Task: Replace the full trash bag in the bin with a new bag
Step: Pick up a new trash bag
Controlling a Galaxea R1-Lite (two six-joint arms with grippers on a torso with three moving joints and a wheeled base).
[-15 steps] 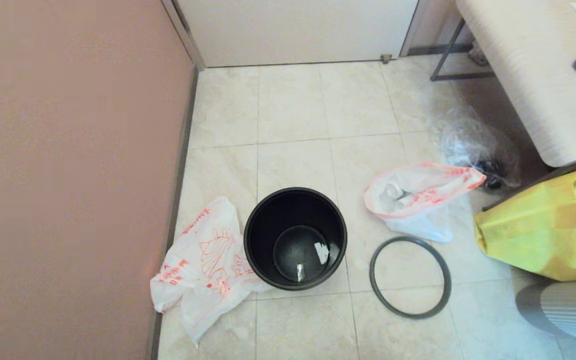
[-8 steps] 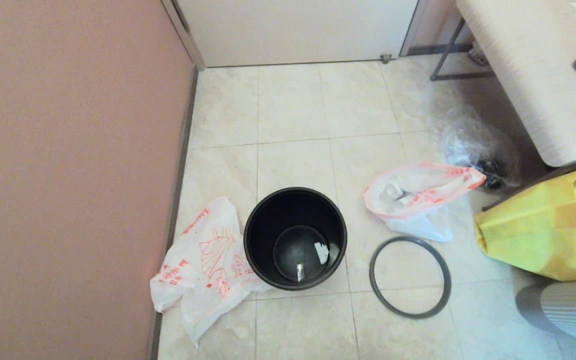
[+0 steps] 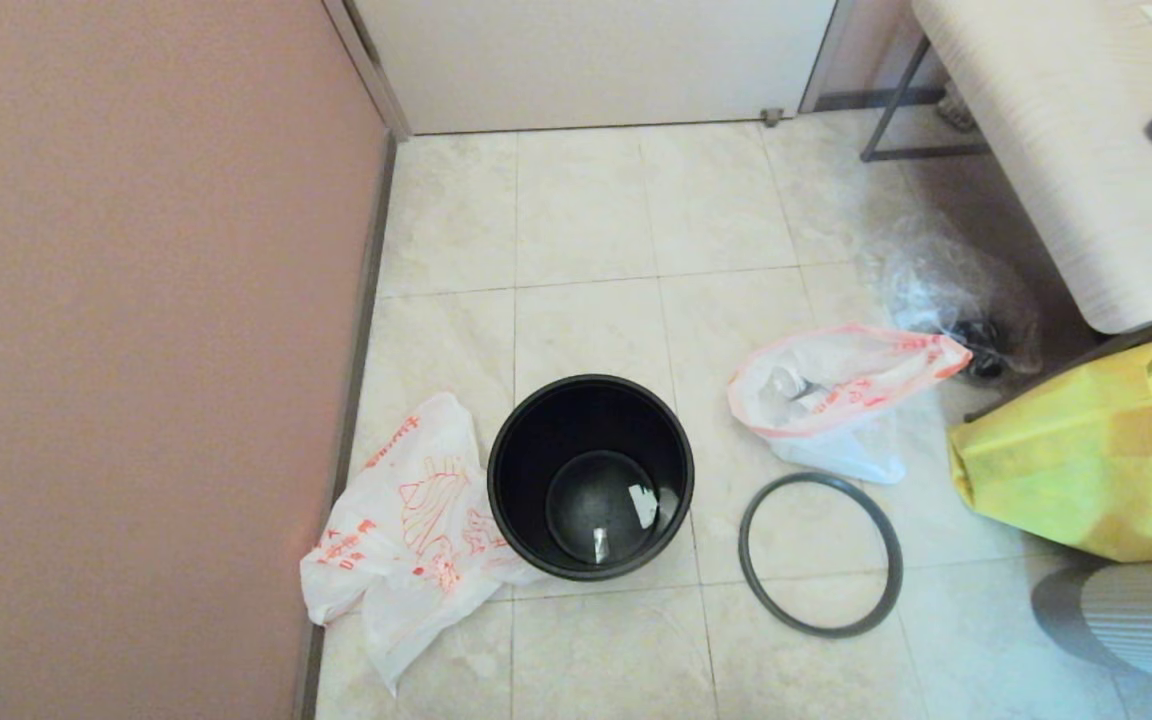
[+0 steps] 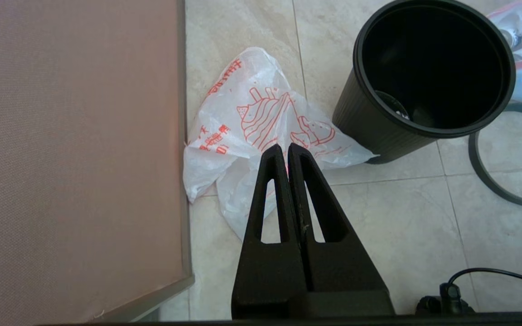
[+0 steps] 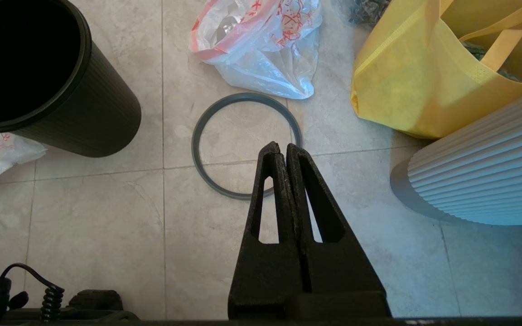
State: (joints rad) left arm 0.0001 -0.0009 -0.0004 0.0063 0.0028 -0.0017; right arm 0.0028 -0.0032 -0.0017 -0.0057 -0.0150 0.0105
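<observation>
Here the full trash bag (image 3: 836,395), thin see-through white plastic with a pink-red rim band and lumpy with bottles, lies on the tiled floor beside the ribbed, tapering black bin (image 3: 590,478). The grey rim ring (image 3: 821,554) lies flat nearby. The limp new bag (image 3: 406,520) touches the bin near the wall. The left pincer (image 4: 284,149) and right pincer (image 5: 282,148) are both clenched empty.

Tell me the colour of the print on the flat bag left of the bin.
Red-orange line drawings on the white new bag, clearest in the left wrist view.
</observation>
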